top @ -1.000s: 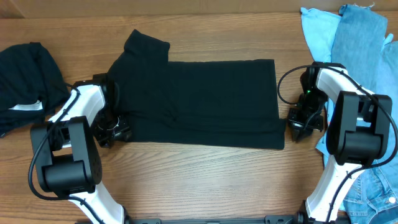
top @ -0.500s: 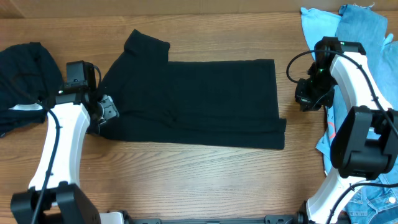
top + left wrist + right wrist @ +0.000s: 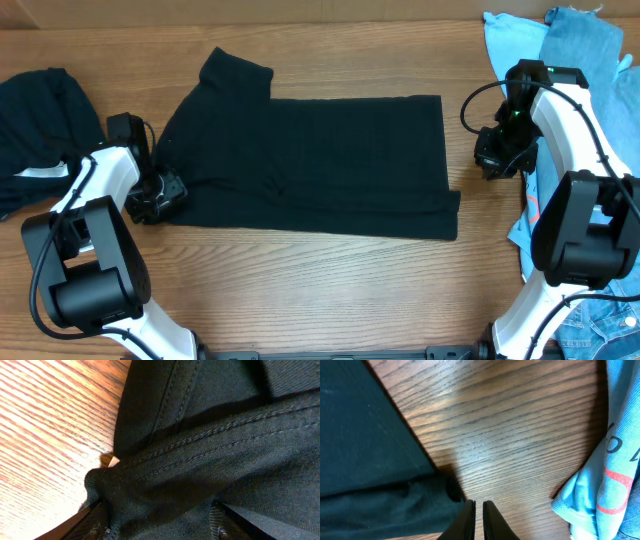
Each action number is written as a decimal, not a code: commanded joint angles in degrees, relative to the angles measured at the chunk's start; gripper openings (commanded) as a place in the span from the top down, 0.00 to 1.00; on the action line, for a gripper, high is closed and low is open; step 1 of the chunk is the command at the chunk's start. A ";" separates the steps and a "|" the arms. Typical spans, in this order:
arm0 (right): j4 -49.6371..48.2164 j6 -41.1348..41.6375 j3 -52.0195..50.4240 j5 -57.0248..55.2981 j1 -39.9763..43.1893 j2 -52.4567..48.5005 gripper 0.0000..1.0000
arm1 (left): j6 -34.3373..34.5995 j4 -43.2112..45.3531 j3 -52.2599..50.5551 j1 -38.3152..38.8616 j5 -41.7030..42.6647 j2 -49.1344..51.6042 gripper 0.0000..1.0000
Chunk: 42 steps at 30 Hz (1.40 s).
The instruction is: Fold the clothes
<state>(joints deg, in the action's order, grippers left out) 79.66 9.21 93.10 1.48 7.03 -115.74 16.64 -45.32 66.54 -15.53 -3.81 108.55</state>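
Lying crumpled, black garment with white label (image 3: 40,130): far left of the tabletop (image 3: 300,290), well apart from the T-shirt.
Left end effector (image 3: 165,190): down at the T-shirt's left edge, part open around a bunched fold of stitched hem; in the left wrist view the cloth humps up between its two fingers (image 3: 97,527).
Black T-shirt (image 3: 320,160): spread flat across the middle of the tabletop, one short sleeve poking up at the upper left, the straight bottom hem at the right.
Right end effector (image 3: 490,165): clenched on nothing, fingers (image 3: 469,512) pressed together over bare wood, just beside the T-shirt's right hem corner.
Light-blue garment (image 3: 515,50): upper right, partly under the right arm; red print shows on it in the right wrist view.
Denim-blue garment (image 3: 585,50): far right, touching the light-blue one.
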 commanded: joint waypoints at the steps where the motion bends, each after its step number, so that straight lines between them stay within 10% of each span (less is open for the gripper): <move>1: -1.27 0.35 0.79 -0.33 0.11 0.96 0.89 | -2.25 -2.84 0.92 -0.42 3.93 -1.55 0.30; 6: -3.58 -0.33 3.21 3.23 0.11 4.83 0.88 | -7.78 -4.70 4.31 0.48 10.91 -19.71 0.28; 9: -5.11 -2.99 8.07 9.94 0.11 9.16 0.78 | -10.88 -3.48 4.81 0.68 18.27 -28.15 0.03; 11: -6.45 -6.43 10.36 16.26 0.11 10.56 0.10 | -9.81 -4.28 6.93 0.74 20.39 -29.73 0.00; 14: -11.08 -7.76 11.39 18.34 0.11 10.40 0.02 | -9.35 -5.29 13.49 2.10 20.39 -26.45 0.00; 25: -11.82 -7.80 11.10 17.46 0.11 10.08 0.00 | -15.61 -4.46 47.39 4.09 32.02 15.82 0.00; 42: -8.98 -7.76 11.10 16.13 0.11 10.08 0.02 | -18.38 19.30 49.11 9.16 27.56 36.50 0.08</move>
<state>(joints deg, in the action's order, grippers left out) 70.59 1.69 103.81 18.79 7.05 -105.62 -0.23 -25.85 114.65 -7.35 24.64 141.84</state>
